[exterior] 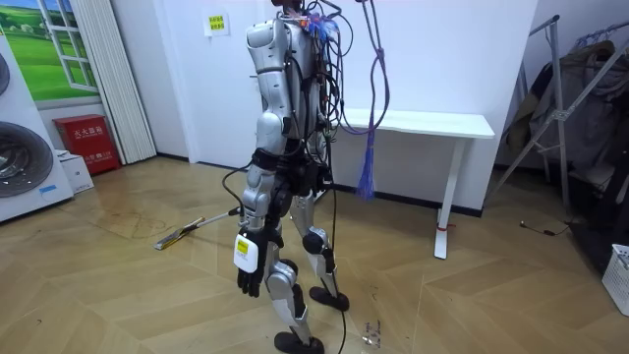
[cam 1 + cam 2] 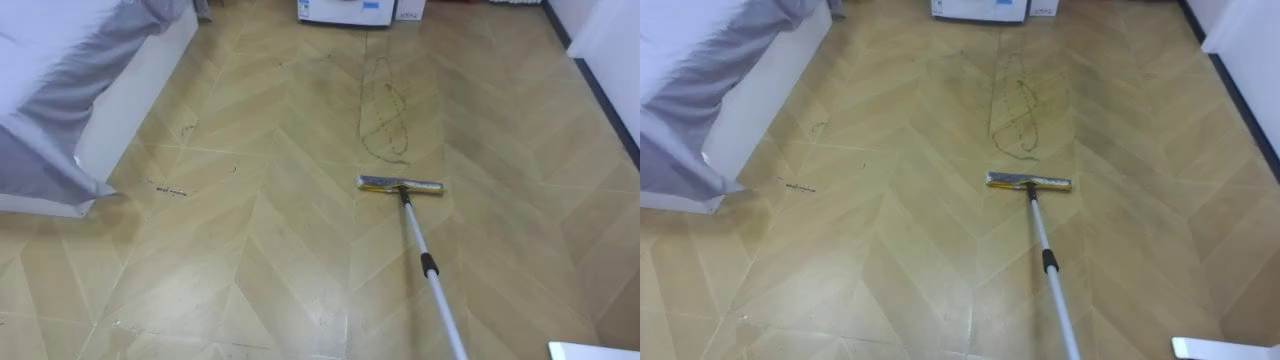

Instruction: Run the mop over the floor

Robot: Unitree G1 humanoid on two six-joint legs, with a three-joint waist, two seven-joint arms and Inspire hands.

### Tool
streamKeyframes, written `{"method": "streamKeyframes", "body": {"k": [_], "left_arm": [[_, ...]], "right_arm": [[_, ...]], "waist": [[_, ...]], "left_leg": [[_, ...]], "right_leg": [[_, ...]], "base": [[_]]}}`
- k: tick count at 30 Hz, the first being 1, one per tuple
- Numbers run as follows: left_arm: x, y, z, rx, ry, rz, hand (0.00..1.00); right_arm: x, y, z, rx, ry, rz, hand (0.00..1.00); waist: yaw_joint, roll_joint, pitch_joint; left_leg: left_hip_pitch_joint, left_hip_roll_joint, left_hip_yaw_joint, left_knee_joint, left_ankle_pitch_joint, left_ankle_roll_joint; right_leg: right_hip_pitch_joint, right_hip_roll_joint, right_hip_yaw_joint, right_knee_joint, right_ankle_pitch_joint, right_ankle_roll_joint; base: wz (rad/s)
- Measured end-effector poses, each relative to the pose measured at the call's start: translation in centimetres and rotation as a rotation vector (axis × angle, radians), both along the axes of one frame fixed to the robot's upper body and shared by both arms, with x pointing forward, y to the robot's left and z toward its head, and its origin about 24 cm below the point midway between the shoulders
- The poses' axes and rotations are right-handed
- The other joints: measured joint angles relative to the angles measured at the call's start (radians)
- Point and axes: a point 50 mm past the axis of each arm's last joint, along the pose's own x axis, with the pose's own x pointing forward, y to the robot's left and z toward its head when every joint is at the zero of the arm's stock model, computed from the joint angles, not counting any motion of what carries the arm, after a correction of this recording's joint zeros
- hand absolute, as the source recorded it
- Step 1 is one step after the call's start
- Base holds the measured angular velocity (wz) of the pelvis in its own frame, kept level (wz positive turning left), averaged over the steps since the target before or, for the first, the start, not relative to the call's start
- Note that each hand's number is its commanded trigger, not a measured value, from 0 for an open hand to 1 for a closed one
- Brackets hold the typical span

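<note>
A mop lies with its flat grey-and-yellow head (image 2: 400, 186) on the wood floor ahead of me. Its white handle (image 2: 432, 280) has a black collar and runs back to the lower right edge. Just beyond the head is a patch of dark scribbled marks (image 2: 383, 110) on the floor. A white corner of a table shows at the lower right. In the room view I stand facing the room view's left, with the mop head (image 1: 177, 234) on the floor before me. My left hand (image 1: 251, 275) hangs at my side with relaxed fingers, holding nothing.
A bed with a grey sheet (image 2: 60, 110) fills the left side. A white appliance (image 2: 345, 10) stands at the far end and a white wall (image 2: 610, 40) runs along the right. Small dark bits (image 2: 165, 188) lie near the bed. A white table (image 1: 423, 123) stands beside me.
</note>
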Motion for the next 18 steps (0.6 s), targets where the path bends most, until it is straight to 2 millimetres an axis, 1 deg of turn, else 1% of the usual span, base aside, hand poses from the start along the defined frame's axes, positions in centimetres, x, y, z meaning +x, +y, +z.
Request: {"method": "streamKeyframes", "body": {"k": [6, 18], "left_arm": [[0.0, 0.01, 0.0, 0.0, 0.0, 0.0, 0.0], [-0.06, -0.01, -0.01, 0.006, 0.012, -0.003, 0.0]], "right_arm": [[-0.04, -0.01, 0.0, 0.0, 0.001, -0.001, 1.0], [0.1, -0.05, 0.01, 0.0, 0.002, 0.001, 1.0]], "waist": [[-0.001, 0.004, -0.0008], [0.0, 0.002, -0.001]], "left_leg": [[0.0, 0.0, 0.0, 0.0, 0.0, 0.0], [-0.012, 0.0, -0.001, 0.0, 0.0, 0.0]], "right_leg": [[0.0, 0.0, 0.0, 0.0, 0.0, 0.0], [-0.013, 0.0, -0.002, 0.0, 0.0, 0.0]], "base": [[0.0], [0.0]]}}
